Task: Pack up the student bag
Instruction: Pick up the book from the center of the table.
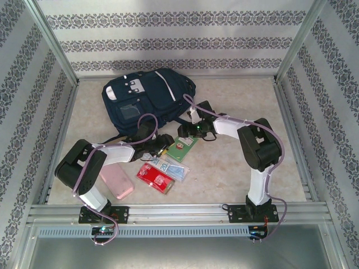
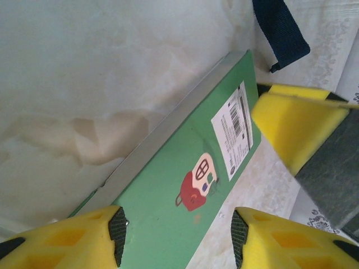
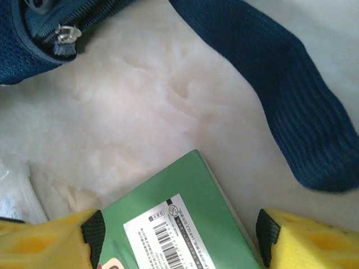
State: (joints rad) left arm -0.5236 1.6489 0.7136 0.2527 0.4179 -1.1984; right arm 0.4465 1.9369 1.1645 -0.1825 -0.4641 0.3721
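The student bag [image 1: 147, 96], navy blue with grey-white patches, lies at the back left of the table, its dark straps trailing toward the arms. A green book [image 1: 183, 149] with a barcode label lies flat just in front of it. My left gripper [image 1: 164, 147] stands open astride the book's near end [image 2: 168, 224]: the left pad [image 2: 116, 235] is at the book, the right pad is clear of its edge. My right gripper [image 1: 192, 133] is open over the book's far corner [image 3: 185, 190], with a gap at its right finger. The bag's zipper pull [image 3: 65, 36] and a strap [image 3: 280, 101] lie beyond.
A red packet [image 1: 155, 176], a clear packet with blue print [image 1: 171, 167] and a pink case [image 1: 116, 182] lie near the left arm. The right gripper's yellow finger [image 2: 297, 126] is close to the book's label end. A strap end [image 2: 280, 31] lies past it.
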